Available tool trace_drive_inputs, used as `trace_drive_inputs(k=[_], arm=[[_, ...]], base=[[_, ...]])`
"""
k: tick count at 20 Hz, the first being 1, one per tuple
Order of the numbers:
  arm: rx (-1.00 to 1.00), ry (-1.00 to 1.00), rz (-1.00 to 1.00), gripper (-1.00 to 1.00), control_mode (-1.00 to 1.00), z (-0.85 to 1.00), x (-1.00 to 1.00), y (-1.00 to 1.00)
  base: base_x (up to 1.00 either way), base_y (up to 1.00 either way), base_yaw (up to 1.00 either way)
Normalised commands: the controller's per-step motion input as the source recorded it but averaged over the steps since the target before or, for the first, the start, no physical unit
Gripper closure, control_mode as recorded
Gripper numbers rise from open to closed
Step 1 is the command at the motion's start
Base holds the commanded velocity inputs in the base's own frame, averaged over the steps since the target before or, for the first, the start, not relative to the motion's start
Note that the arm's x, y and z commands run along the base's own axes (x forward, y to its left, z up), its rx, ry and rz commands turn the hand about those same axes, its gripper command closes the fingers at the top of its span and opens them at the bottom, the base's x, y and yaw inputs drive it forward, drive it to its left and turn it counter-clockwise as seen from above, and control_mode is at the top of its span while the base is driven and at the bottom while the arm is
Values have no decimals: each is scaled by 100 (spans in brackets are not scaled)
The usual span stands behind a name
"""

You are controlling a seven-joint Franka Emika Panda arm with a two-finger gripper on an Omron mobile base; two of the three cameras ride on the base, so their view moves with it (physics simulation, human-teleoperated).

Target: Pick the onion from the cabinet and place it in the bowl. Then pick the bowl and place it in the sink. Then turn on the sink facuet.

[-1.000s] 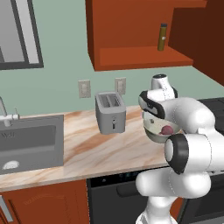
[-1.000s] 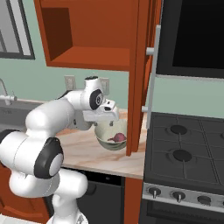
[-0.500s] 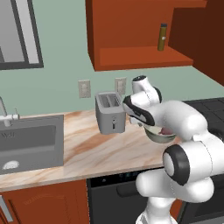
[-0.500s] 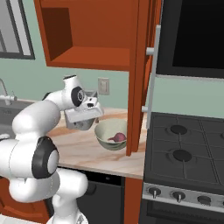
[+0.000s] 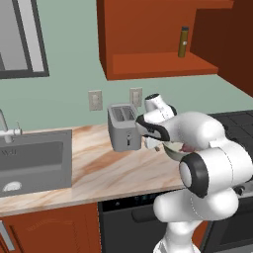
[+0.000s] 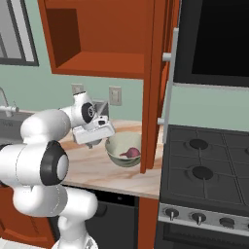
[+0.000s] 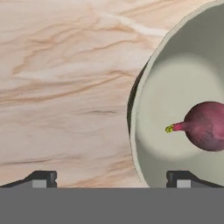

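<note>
The onion lies inside the bowl, resting on the bowl's floor. It lies on its side: in the hand view a short stem with a yellowish tip juts from the round purple body toward the bowl's middle, so its long axis runs level across that view rather than upright. In the right base view the onion shows as a small reddish shape low in the bowl, its stem end toward the arm.

The bowl stands upright on the marbled surface, close beside the tall reddish-brown panel that borders the stove. In the left base view the bowl is mostly hidden behind the arm, with the toaster near it on the far side.

The gripper hovers low over the surface just beside the bowl, its fingers spread wide apart with nothing between them; one tip stands over bare surface, the other over the bowl's rim.

The cabinet hangs above, a slim bottle upright on its shelf. The sink lies well apart along the surface, the sink facuet at its back edge.
</note>
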Motion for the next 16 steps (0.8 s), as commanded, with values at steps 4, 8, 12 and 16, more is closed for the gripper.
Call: trace_drive_inputs(k=[4,8,12,16], arm=[[0,9,6,-100,-100,-44,0,-2],[0,0,4,-100,-100,-13,0,-15],[0,0,2,-100,-100,-1,0,-23],[0,0,4,-100,-100,-5,0,-21]], base=[[0,0,0],[0,0,0],[0,0,0],[0,0,0]])
